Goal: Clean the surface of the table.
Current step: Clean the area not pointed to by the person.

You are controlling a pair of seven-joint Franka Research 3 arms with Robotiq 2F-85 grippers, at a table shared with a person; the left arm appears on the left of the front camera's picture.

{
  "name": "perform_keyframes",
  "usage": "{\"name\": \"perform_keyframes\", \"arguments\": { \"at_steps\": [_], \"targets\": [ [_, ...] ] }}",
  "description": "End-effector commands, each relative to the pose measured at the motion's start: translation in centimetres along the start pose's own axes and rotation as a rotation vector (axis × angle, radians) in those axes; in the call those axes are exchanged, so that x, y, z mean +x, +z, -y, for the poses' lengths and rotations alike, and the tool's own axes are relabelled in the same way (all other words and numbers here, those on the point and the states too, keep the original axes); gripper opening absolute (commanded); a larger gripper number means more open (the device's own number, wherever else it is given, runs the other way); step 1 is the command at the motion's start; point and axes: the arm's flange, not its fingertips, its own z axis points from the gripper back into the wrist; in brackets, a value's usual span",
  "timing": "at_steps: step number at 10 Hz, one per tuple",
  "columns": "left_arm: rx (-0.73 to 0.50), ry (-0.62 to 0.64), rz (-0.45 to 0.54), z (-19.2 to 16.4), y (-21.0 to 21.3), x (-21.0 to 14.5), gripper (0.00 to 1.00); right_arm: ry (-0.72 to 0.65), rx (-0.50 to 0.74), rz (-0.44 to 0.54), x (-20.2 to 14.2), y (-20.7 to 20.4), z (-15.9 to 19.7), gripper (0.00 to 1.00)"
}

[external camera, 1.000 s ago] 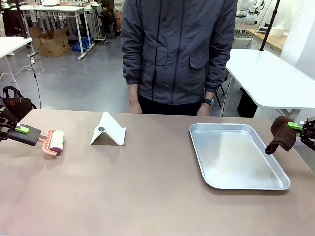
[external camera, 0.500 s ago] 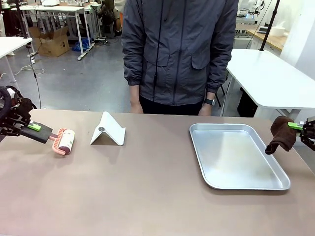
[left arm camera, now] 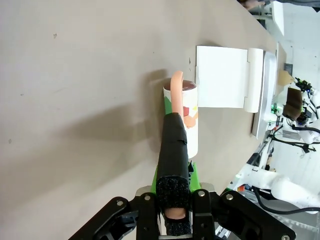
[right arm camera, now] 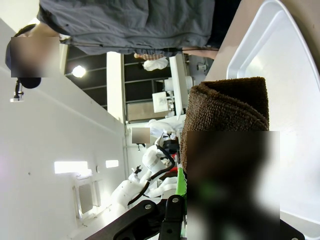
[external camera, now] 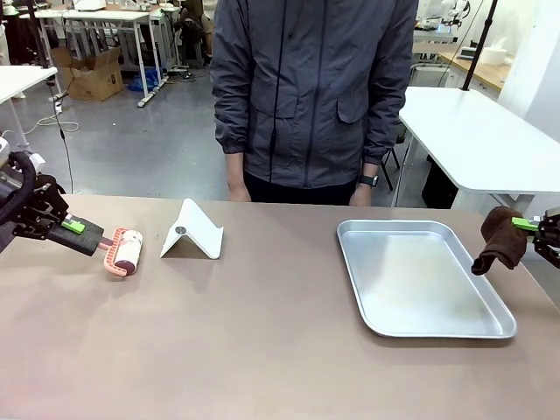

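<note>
The left fingers (external camera: 73,226) clamp the black handle of the lint roller (external camera: 125,249). Its drum rests on the desk (external camera: 262,332) at 9 o'clock. The right fingers (external camera: 523,223) pinch a brown cloth (external camera: 500,239) at 3 o'clock, beside the tray (external camera: 437,331). Roller print: illegible.

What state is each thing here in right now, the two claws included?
lint roller: held by its handle, roll down on the table.
left gripper: shut on the lint roller.
white stand: standing like a tent, untouched.
tray: lying flat, right way up.
brown cloth: hanging, pinched at one end.
right gripper: shut on the brown cloth.
</note>
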Motion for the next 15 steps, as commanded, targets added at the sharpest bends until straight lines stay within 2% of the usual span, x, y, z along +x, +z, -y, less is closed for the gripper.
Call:
{"name": "perform_keyframes", "arguments": {
  "at_steps": [1, 3, 5, 8, 10, 13, 15],
  "targets": [
    [0.04, -0.011, -0.047, -1.4, -0.8, -1.5, 0.22, 0.0, -0.006, -0.012, 0.0, 0.1, -0.6, 0.12],
    [-0.093, -0.081, -0.015, -0.6, 1.0, -2.5, 0.22, 0.0, -0.006, -0.012, 0.0, 0.1, -0.6, 0.12],
    [-0.208, -0.142, -0.025, -0.2, 3.0, -3.8, 0.22, 0.0, -0.006, -0.012, 0.0, 0.1, -0.6, 0.12],
    [-0.355, -0.184, 0.015, -1.6, 7.2, -6.3, 0.22, 0.0, -0.006, -0.012, 0.0, 0.1, -0.6, 0.12],
    [-0.497, -0.225, 0.071, -3.6, 10.7, -9.4, 0.22, 0.0, -0.006, -0.012, 0.0, 0.1, -0.6, 0.12],
    [-0.678, -0.248, 0.255, -8.8, 15.6, -13.5, 0.22, 0.0, -0.006, -0.012, 0.0, 0.1, -0.6, 0.12],
    [-0.781, -0.239, 0.262, -12.5, 17.2, -14.7, 0.22, 0.0, -0.006, -0.012, 0.0, 0.1, -0.6, 0.12]
  ]
}}
